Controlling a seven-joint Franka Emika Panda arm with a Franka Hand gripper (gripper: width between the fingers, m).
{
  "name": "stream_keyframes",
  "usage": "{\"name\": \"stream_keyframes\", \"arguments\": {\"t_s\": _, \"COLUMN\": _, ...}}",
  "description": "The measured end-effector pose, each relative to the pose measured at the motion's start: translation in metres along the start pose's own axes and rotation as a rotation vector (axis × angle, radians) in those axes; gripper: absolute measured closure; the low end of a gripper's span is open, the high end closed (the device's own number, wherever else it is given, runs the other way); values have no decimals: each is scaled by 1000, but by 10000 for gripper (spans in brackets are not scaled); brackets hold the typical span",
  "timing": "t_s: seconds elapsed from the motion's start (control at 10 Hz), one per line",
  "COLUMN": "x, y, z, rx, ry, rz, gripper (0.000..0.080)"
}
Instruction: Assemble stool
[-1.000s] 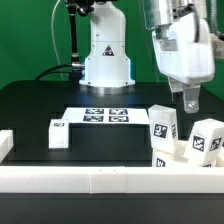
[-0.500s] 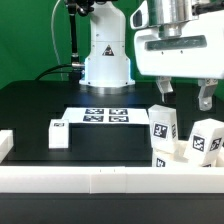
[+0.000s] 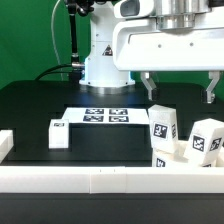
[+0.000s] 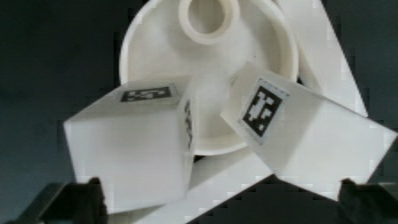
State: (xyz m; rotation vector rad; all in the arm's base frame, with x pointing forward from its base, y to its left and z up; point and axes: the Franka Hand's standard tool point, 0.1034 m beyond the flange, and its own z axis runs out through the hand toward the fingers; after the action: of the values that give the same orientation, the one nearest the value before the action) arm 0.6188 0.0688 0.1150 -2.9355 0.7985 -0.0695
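Hanging above the legs [image 3: 164,125] with the gripper [image 3: 180,88] spread wide apart. Showing black-and-white square tags [image 4: 263,105] on two legs, both overlapping the round seat [image 4: 178,70] in the wrist view.

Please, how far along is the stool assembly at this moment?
Done: two legs are set in the seat. The first leg and the second leg stand in the seat, leaning outward. In hand: nothing; the hand is open above them. Left: tightening these legs and fitting the third one to the seat.
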Motion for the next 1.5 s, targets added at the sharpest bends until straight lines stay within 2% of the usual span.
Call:
{"name": "stream_keyframes", "arguments": {"t_s": 0.3, "x": 1, "y": 2, "z": 0, "rx": -4, "ry": 2, "rz": -201, "gripper": 151}}
{"name": "stream_keyframes", "arguments": {"t_s": 0.7, "x": 3, "y": 4, "z": 4, "rx": -48, "ry": 36, "rz": -665, "gripper": 151}}
{"name": "stream_keyframes", "arguments": {"t_s": 1.2, "x": 5, "y": 7, "z": 5, "rx": -61, "ry": 34, "rz": -952, "gripper": 151}}
{"name": "stream_keyframes", "arguments": {"t_s": 1.3, "x": 3, "y": 6, "z": 9, "rx": -68, "ry": 57, "rz": -1010, "gripper": 151}}
{"name": "stream_keyframes", "arguments": {"t_s": 1.5, "x": 1, "y": 7, "z": 14, "rx": -99, "ry": 62, "rz": -1206, "gripper": 151}}
